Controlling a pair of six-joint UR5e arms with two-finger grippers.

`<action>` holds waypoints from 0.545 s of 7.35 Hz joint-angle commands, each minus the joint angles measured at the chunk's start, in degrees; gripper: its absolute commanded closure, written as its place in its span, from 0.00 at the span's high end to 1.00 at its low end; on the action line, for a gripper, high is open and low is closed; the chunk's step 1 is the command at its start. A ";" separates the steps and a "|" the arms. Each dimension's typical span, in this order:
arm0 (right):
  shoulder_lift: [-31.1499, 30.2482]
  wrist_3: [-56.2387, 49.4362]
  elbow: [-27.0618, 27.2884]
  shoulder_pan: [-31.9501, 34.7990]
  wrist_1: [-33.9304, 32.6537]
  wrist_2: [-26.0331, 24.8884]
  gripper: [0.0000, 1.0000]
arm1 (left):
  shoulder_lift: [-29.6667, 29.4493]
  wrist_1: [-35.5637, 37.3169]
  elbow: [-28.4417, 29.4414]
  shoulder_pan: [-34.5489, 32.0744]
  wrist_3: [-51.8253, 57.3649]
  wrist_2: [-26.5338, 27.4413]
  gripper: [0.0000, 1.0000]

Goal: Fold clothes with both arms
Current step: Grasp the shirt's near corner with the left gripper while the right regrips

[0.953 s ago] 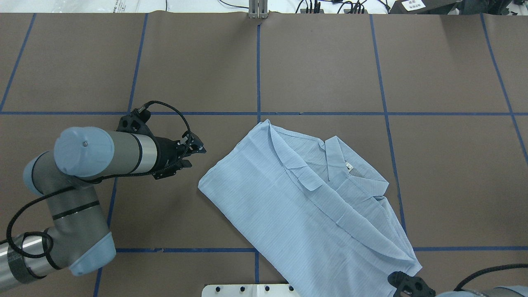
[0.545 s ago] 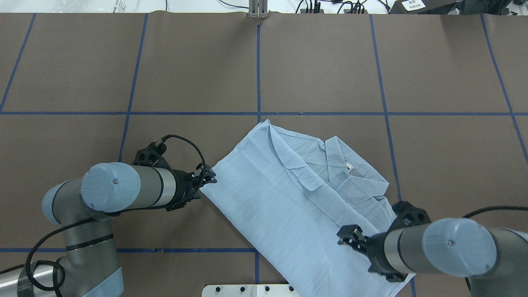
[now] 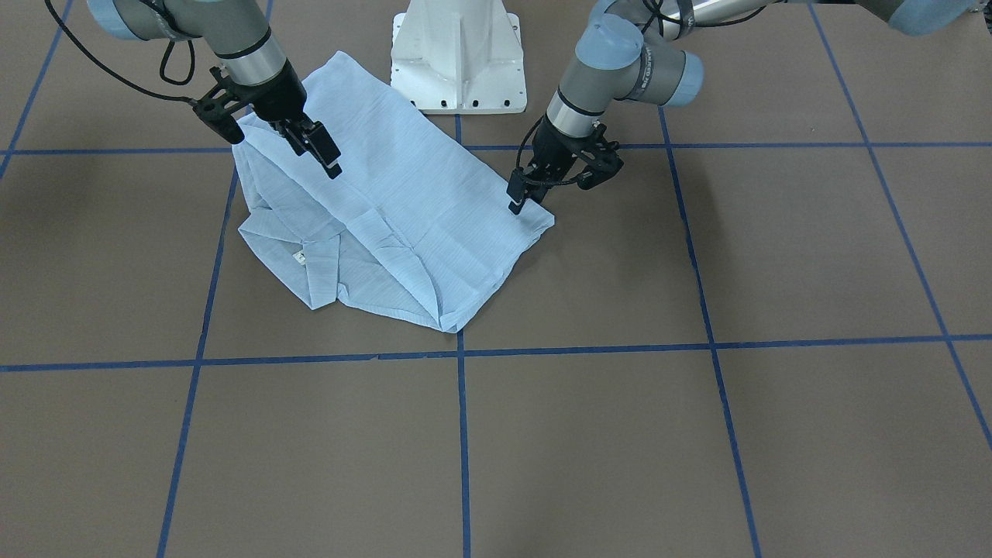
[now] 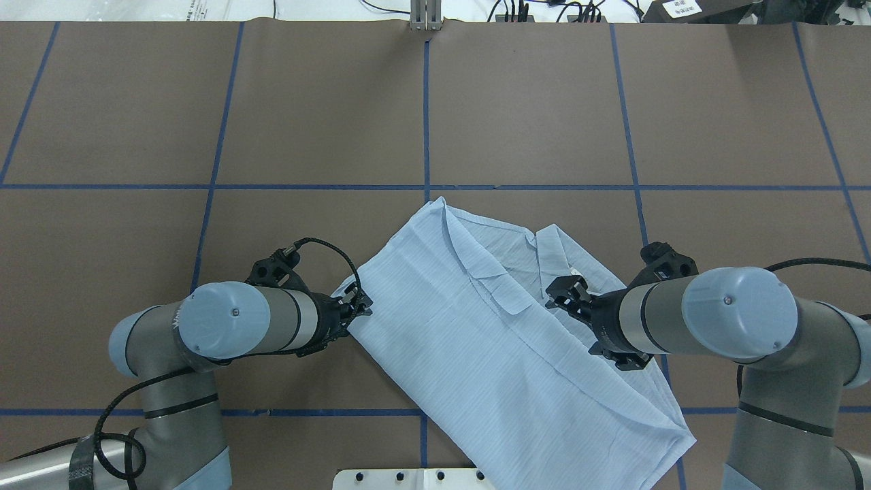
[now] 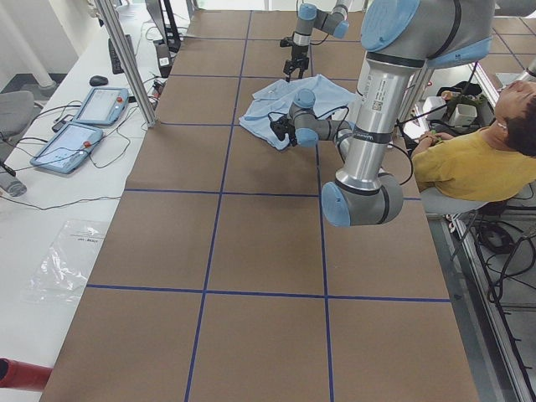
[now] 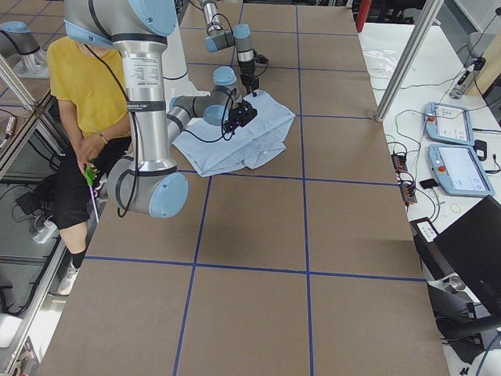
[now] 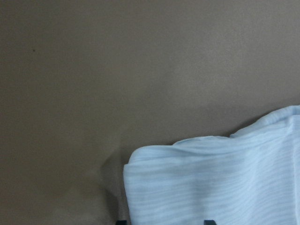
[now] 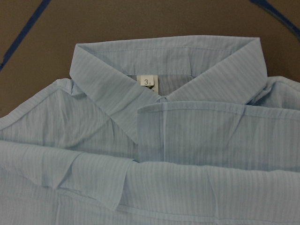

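The light blue striped shirt (image 4: 469, 354) lies on the bench (image 4: 286, 116) just ahead of my base. Its hem is already turned up to make a wide strip, collar (image 8: 164, 56) uppermost. My left hand (image 4: 359, 307) stands open astride one corner. My right hand (image 4: 563, 294), open too, hangs over the cloth beside the collar. Neither grips anything. I judge one crosswise fold is already done.

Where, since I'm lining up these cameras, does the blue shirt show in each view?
Front-facing: shirt, upper left of centre.
Overhead: shirt, bottom centre.
Exterior left: shirt, top centre, far off.
Exterior right: shirt, upper left of centre.
Left wrist: shirt, bottom right corner.
Right wrist: shirt, fills most of the picture.
Shared landmark: the left gripper at one shirt corner.
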 commanded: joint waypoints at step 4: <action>1.63 0.10 -3.10 0.10 0.05 -0.16 1.00 | -0.52 -0.51 0.92 -7.38 6.11 2.46 0.00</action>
